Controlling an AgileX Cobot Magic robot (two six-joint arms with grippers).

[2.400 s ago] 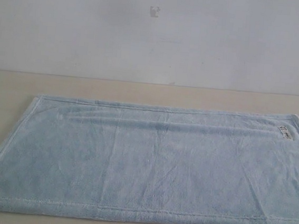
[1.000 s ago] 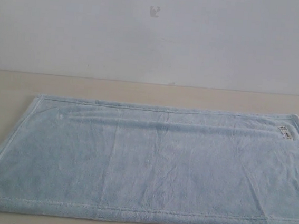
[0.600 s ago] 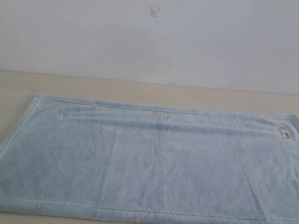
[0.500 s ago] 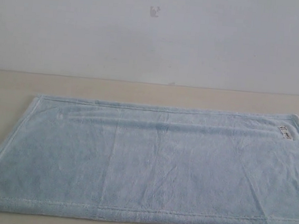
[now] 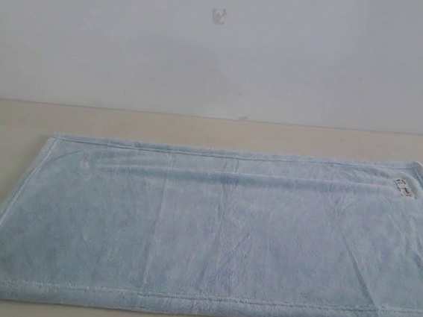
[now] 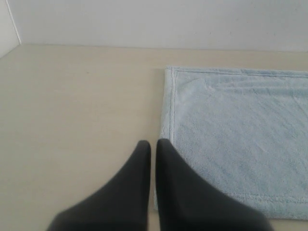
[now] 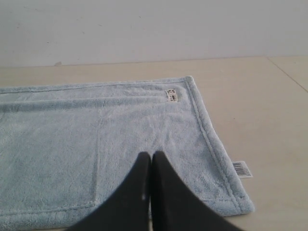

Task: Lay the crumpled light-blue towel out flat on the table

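**Towel flat on table; both grippers closed and empty**

My left gripper (image 6: 153, 144) has its two dark fingers pressed together with only a thin slit between them, and it holds nothing. It sits over the bare table (image 6: 77, 110), at the towel's (image 6: 240, 134) left hem near a corner. It touches neither the cloth nor the surface.

My right gripper (image 7: 150, 156) is likewise closed tight and empty. It is placed over the towel (image 7: 86, 139) toward its right end. It does not touch the fabric. Neither gripper appears in the exterior view.

Surroundings: a plain pale wall (image 5: 296, 62) rises behind the table (image 5: 199, 130) and carries a small dark mark (image 5: 219, 15). Nothing obstructs the cloth.

The towel (image 5: 212, 233) lies spread open, all hems straight. It covers most of the table's width, and its right side runs out of the exterior view. Faint fold lines cross the pile. A small white tag (image 5: 403, 187) sits near the far right corner. A barcode label (image 7: 241, 169) juts from the right hem onto the table.
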